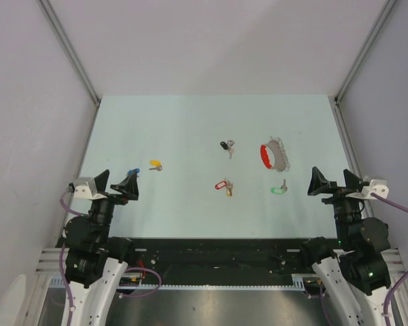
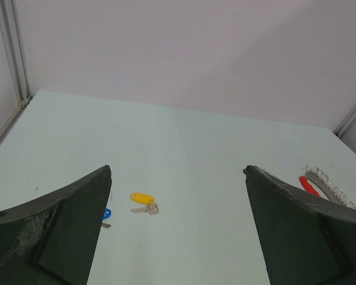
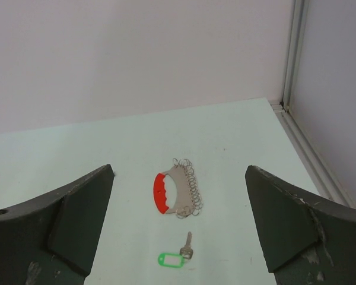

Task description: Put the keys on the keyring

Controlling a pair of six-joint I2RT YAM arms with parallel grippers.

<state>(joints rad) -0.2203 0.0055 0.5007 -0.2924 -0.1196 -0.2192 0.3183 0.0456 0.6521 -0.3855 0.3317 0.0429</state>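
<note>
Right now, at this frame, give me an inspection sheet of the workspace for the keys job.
Surface: pale green table, flat, evenly lit.
Job's things: keyring lies right of centre, with no key on it. Five keys lie loose and apart: black-tagged key, yellow-tagged key, blue-tagged key, red-tagged key, green-tagged key.
Clutter: nothing seen.
Grippers: left gripper and right gripper are both open and empty, near the table's near edge.
Cables: purple cables run from the wrists, away from the keys.
Surroundings: white walls with metal corner posts.
</note>
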